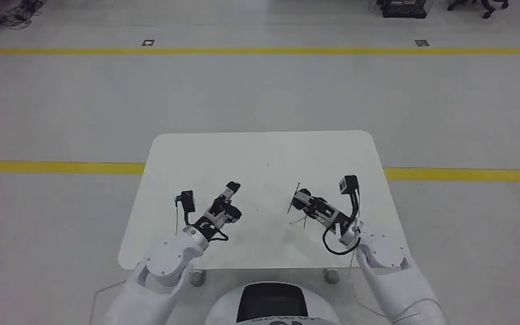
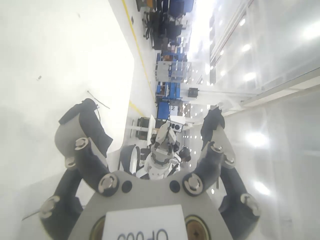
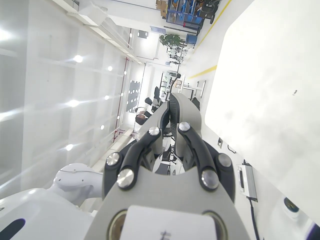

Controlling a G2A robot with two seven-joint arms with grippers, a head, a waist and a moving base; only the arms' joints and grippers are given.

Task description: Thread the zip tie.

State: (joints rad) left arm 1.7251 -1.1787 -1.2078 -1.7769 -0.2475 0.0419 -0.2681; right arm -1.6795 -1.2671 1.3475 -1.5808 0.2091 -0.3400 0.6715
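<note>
Zip tie (image 1: 296, 189) crosswise in right end effector (image 1: 299, 197), long axis near-to-far

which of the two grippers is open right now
The left gripper: its fingers stand spread wide apart. The right gripper is the shut one, its fingers pressed together.
</note>
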